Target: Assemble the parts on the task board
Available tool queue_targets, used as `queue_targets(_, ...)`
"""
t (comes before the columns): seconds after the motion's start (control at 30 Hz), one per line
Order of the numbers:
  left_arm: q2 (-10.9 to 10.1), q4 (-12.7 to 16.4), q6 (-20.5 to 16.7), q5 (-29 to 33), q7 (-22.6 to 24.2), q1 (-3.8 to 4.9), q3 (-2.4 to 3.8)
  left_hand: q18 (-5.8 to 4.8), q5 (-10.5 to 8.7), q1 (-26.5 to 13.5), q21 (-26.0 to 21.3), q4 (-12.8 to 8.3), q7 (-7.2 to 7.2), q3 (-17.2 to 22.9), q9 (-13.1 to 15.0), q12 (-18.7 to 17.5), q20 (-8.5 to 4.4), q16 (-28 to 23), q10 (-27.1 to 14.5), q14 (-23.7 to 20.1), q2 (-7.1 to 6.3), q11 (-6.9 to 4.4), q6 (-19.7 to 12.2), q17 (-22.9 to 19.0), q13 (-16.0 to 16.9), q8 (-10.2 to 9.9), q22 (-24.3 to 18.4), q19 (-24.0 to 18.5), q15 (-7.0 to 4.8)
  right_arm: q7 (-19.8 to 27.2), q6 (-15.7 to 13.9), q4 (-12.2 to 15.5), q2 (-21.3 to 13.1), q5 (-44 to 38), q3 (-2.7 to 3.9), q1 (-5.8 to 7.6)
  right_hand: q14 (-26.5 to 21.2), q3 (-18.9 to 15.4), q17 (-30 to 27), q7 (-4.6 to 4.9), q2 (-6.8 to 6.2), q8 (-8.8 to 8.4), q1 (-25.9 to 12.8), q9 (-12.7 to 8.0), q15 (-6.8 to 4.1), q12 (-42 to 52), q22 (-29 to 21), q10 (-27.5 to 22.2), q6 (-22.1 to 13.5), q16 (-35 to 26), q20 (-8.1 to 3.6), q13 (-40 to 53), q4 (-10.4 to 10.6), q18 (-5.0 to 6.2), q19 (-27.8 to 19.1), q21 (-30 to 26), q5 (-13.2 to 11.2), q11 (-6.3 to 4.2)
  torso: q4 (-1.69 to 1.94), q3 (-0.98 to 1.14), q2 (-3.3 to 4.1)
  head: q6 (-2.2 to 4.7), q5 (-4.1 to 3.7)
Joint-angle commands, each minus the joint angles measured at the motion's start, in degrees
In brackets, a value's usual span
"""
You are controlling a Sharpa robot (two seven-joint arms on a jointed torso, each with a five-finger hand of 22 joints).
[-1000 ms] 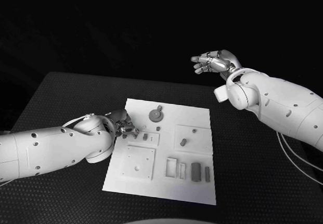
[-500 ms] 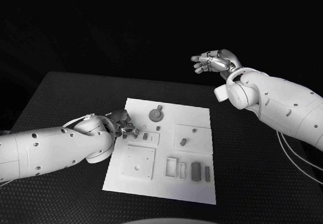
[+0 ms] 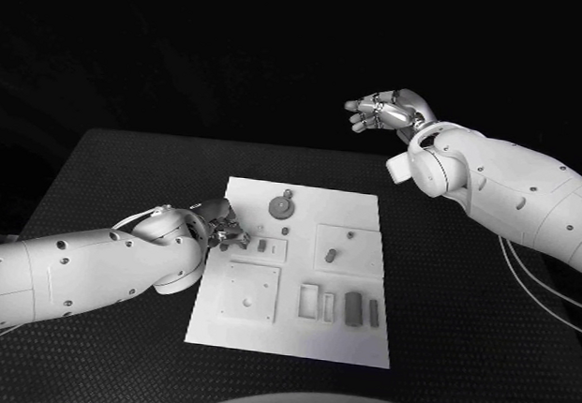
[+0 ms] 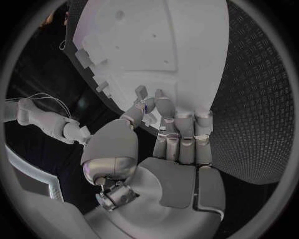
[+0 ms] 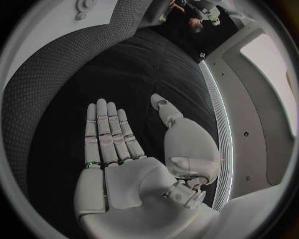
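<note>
The white task board (image 3: 352, 206) lies in the middle of the black table. My left hand (image 3: 219, 224) sits at the board's left edge with its fingers curled in. In the left wrist view its thumb and a finger pinch a small part (image 4: 149, 104) just above the board (image 4: 162, 45). A round part (image 3: 281, 206) lies near the board's far edge. Small dark parts (image 3: 330, 255) stand in the raised plates, and a dark bar (image 3: 352, 308) lies near the front right. My right hand (image 3: 386, 110) is raised beyond the table's far edge; its palm (image 5: 121, 164) is flat and holds nothing.
A square white plate (image 3: 250, 292) and two narrow white frames (image 3: 310, 300) lie on the board's near half. Black textured table (image 3: 473, 300) stretches to either side of the board. My right forearm (image 3: 509, 195) hangs over the table's far right corner.
</note>
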Motion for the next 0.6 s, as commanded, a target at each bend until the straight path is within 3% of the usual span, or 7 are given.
queue_targets(0.03,0.0,0.3,1.3,-0.4,-0.2,-0.16,-0.05,1.05,0.23,1.4,0.4,-0.1,-4.38,0.3,9.7,0.3,-7.74,0.2,1.8,4.6,0.83,-4.27,5.6,-0.1,0.0,0.4,0.8,0.4,-5.93,0.5,0.8,0.1,0.0,-0.1,0.02,-0.01,-0.2,0.0,0.1,1.9,0.36,0.24,-0.2,-0.1,0.4,-0.2,0.1,0.3,-0.4,-0.3,0.27,-0.1,0.4,0.49,-0.2,-0.4,0.2,0.11,0.04,-0.01,0.02,0.0,0.01)
queue_targets(0.6,0.0,-0.1,1.6,-1.4,-0.7,-0.17,-0.05,1.07,0.36,1.5,0.4,-0.1,-4.41,0.3,9.7,0.3,-7.74,0.3,1.8,4.7,0.78,-4.3,5.7,-0.1,0.0,0.4,0.8,0.4,-5.96,0.5,0.8,0.1,0.0,0.0,0.02,-0.01,-0.2,0.0,0.1,1.9,0.36,0.26,-0.2,-0.1,0.4,-0.2,0.1,0.3,-0.4,-0.3,0.28,-0.1,0.5,0.5,-0.2,-0.4,0.2,0.11,-0.02,0.02,0.03,0.15,0.05)
